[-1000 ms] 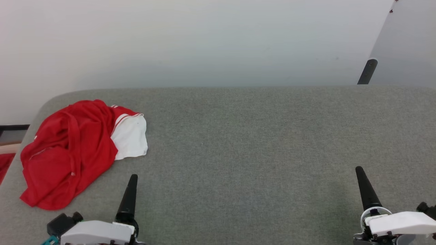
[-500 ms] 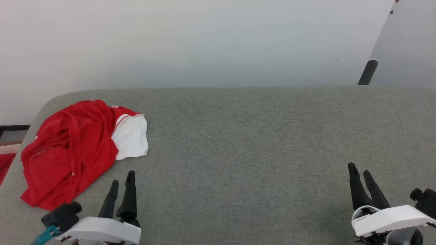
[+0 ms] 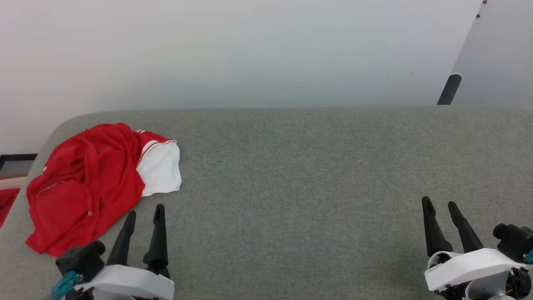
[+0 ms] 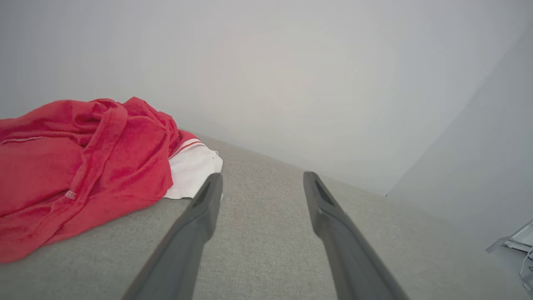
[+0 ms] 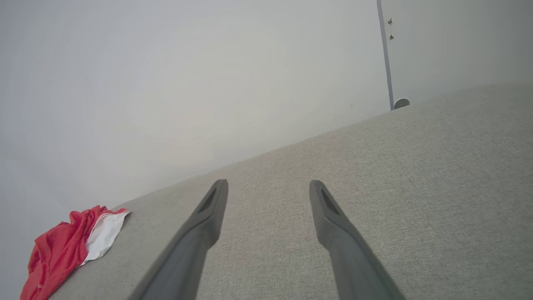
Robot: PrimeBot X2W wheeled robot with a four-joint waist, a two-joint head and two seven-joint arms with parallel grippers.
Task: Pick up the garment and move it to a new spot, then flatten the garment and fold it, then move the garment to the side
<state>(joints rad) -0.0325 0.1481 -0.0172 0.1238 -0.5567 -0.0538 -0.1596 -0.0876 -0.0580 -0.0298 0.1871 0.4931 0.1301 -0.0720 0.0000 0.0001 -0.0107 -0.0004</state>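
The garment [image 3: 87, 183] lies crumpled at the far left of the grey table [image 3: 300, 166], red with one white striped sleeve [image 3: 160, 168] turned to the right. It also shows as the garment [image 4: 79, 166] in the left wrist view and small at the lower left, the garment [image 5: 66, 248], in the right wrist view. My left gripper [image 3: 143, 212] stands open just in front of and right of the heap, apart from it, nothing between its fingers. My right gripper [image 3: 439, 203] stands open over bare table at the front right. The left gripper [image 4: 260, 179] and right gripper [image 5: 268, 185] show spread fingers.
A pale wall [image 3: 250, 54] rises right behind the table's back edge. A dark post [image 3: 449, 89] stands at the back right beside a grey panel. Off the table's left edge sits a scrap of red cloth [image 3: 6, 202].
Both wrists have rolled so that each gripper now shows two spread fingers instead of one. Both grippers have risen a little. The garment has not moved.
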